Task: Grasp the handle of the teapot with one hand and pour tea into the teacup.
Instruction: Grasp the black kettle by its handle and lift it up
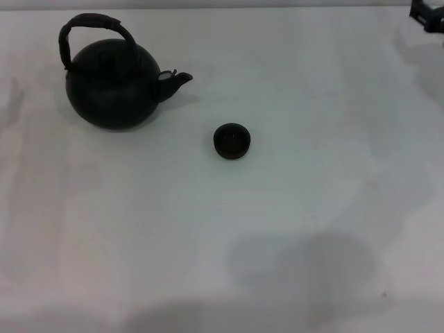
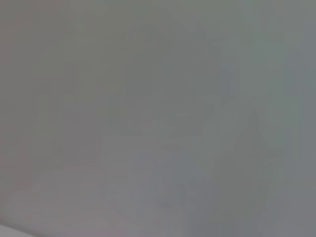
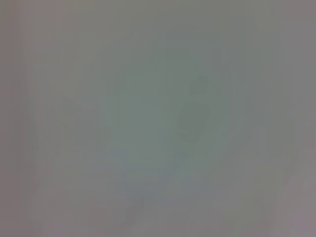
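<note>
The large round black teapot (image 1: 114, 87) stands upright on the white table at the far left, its short spout (image 1: 177, 78) pointing right. Its arched handle (image 1: 94, 26) rises over the lid with nothing touching it. The tiny black teacup (image 1: 232, 141) sits to the right of the teapot and a little nearer to me, apart from the spout. Neither gripper shows in the head view. Both wrist views show only a plain grey surface, with no fingers and no task object.
The white table (image 1: 291, 229) stretches across the whole head view. A dark angular object (image 1: 428, 14) pokes in at the far right corner; what it is cannot be told. Soft shadows lie on the near part of the table.
</note>
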Robot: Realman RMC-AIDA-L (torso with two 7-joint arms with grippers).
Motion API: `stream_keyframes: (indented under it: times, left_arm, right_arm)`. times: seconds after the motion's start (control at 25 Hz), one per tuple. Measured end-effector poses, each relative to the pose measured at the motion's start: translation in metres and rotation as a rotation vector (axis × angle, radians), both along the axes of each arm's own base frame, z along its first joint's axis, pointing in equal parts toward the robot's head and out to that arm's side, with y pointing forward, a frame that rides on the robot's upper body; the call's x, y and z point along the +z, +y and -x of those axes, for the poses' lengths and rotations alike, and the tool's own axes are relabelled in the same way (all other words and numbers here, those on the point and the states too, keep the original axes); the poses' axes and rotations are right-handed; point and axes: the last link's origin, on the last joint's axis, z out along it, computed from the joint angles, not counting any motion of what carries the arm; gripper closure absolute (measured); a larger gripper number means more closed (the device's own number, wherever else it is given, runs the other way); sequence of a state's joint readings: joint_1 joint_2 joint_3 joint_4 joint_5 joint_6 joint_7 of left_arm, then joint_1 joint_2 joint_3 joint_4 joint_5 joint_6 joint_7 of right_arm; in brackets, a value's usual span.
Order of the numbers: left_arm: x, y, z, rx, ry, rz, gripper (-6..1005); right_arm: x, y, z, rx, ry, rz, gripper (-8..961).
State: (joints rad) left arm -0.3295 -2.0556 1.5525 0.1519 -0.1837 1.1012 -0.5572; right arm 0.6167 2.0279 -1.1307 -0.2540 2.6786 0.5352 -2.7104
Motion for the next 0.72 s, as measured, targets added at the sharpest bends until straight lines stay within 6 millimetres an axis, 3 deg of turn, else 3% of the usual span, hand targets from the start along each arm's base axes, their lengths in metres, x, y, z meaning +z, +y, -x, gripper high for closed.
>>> stream_keyframes:
  times: [0.32, 0.72]
  left_arm:
    - [-0.006, -0.03, 0.005, -0.023, 0.008, -0.001, 224]
    - [-0.019, -0.028, -0.008, -0.104, 0.125, 0.078, 225]
  right_arm:
    - [0.008, 0.002, 0.01, 0.054, 0.126, -0.125, 141]
    - [0.002, -0.008, -0.005, -0.022, 0.169, -0.136, 141]
